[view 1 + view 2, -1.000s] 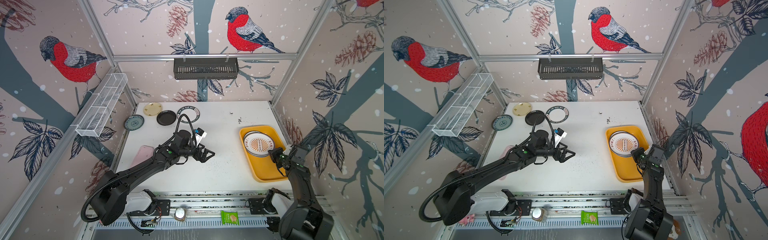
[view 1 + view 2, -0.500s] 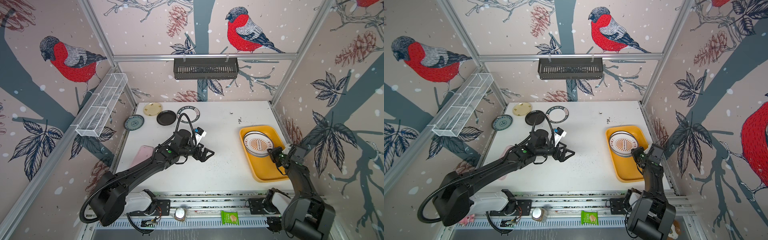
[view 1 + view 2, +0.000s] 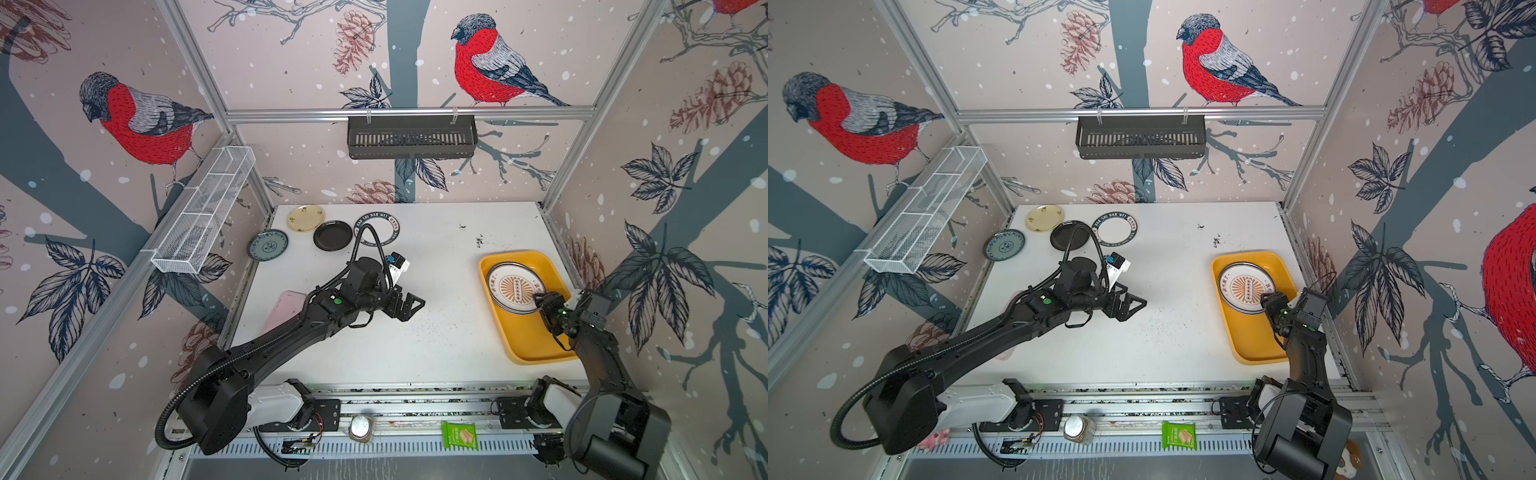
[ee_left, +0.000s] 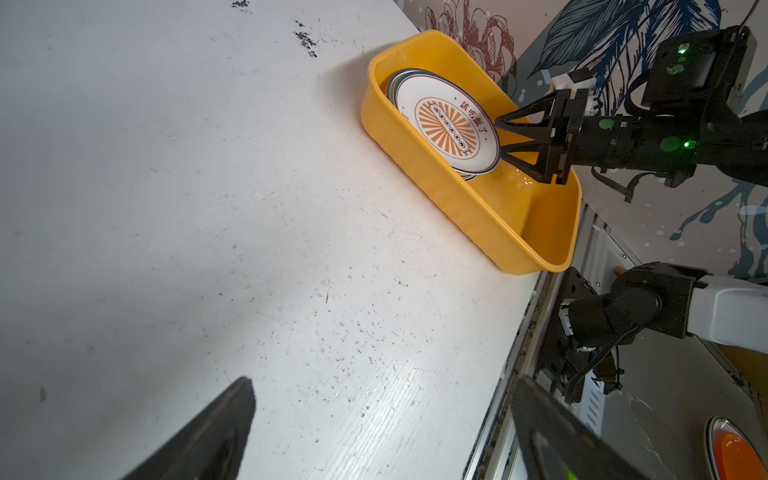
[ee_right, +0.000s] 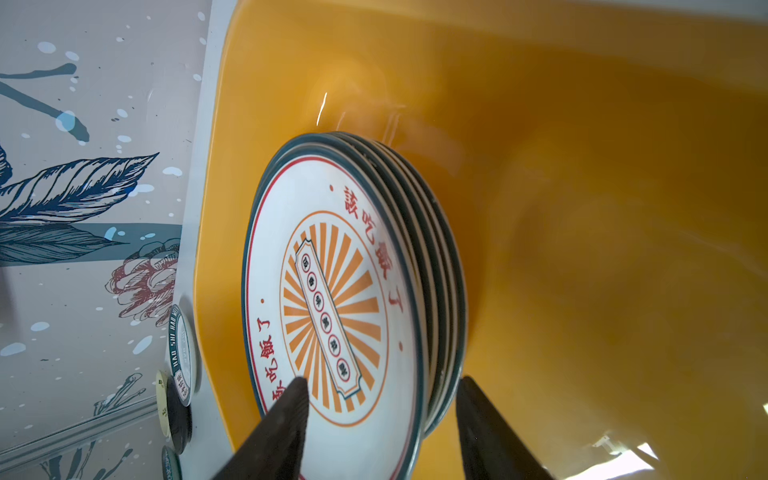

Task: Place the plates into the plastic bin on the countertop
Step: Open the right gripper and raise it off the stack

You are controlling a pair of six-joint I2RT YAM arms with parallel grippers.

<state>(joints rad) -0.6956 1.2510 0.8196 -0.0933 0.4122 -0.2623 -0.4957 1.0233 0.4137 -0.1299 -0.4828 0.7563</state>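
On the right side of the table (image 3: 436, 249), close to its edge, a bin (image 3: 532, 340) with a stack of plates (image 3: 513, 286) in its far half and the right gripper (image 4: 500, 138) at the near rim of that stack. In the far left corner, a row of three plates (image 3: 332, 235) along the back, with a fourth plate (image 3: 268, 245) just left of and before it. Above the table's middle, well apart from both groups, the left gripper (image 3: 411, 307); on the back wall a basket (image 3: 411, 137), on the left wall a second basket (image 3: 203, 210).
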